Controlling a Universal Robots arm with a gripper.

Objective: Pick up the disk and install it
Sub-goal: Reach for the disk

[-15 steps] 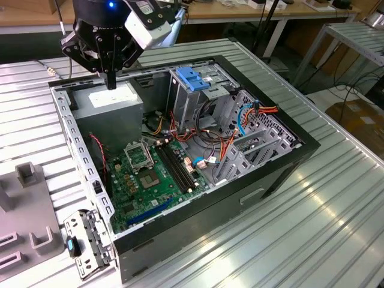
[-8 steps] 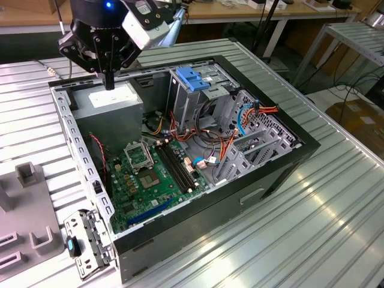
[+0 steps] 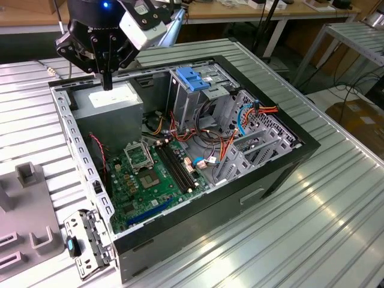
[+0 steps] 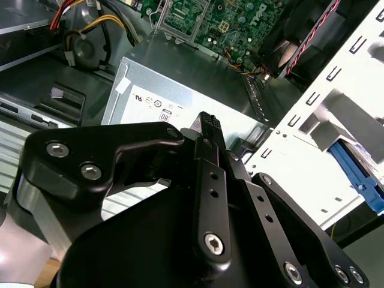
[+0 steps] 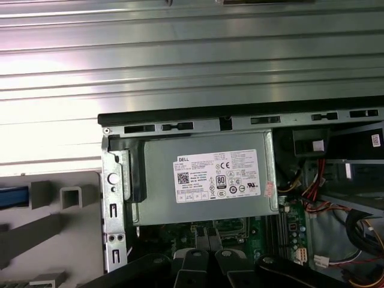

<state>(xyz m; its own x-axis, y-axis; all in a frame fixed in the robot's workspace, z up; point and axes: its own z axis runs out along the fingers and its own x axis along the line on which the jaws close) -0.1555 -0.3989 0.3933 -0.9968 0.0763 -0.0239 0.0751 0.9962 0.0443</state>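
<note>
The work is sitting at its opening step, the pick-up, with nothing taken yet. The tool (image 3: 108, 83) is hanging just above the grey power-supply box (image 3: 111, 101), at the end of the open computer case (image 3: 252, 180) toward the exterior view's left. Its fingers are drawn narrow, pressed together into one dark stem and gripping nothing. The disk itself is hard to make out. In the first wrist view a blue strip (image 5: 12, 195) is showing in the grey holder (image 5: 72, 234), which is resting on the ribbed bench (image 3: 336, 228) just outside the case wall. That strip is probably the disk's carrier rail, though too little of it is showing to be sure. Inside the case, the drive cage (image 3: 183, 105) under the blue latch (image 3: 192, 78) is standing beside the power-supply box, and I am judging it to be the place meant for the disk. By that reading, the pick is calling for the tool to clear the case wall, reach the holder, spread its fingers wide enough for the disk's body and come down square to the rails.
</note>
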